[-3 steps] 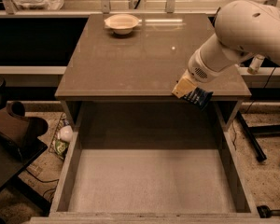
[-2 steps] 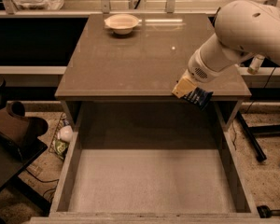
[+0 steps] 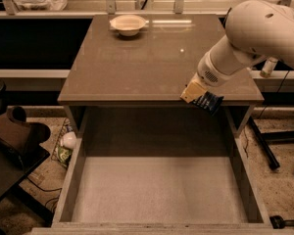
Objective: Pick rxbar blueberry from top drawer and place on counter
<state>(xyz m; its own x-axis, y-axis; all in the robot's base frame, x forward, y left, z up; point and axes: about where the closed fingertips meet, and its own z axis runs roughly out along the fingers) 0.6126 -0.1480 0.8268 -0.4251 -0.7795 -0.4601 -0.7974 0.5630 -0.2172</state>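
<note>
- Wide grey top drawer [image 3: 157, 190]: pale floor open between low walls.
- Small cream bowl [image 3: 128, 24] sits at the glossy brown counter [image 3: 137, 67] rear.
- The gripper [image 3: 198, 97], clamping the dark-blue rxbar blueberry [image 3: 209, 102], blocks the counter's front-right edge.

Office kitchenette, bowl [image 3: 128, 23] on counter [image 3: 137, 67], gripper [image 3: 200, 98] fingers [image 3: 191, 92] clasp rxbar blueberry [image 3: 209, 103] at its edge

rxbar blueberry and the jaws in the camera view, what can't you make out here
- rxbar blueberry: lettering too small to read; one end is hidden inside the gripper, which is shut on it at the front edge of the counter.
- jaws: their contact with the bar is hidden by the near cream finger.
- Whether the bar touches the counter: cannot tell from this angle.
- top drawer: front wall cut off by the bottom edge.
</note>
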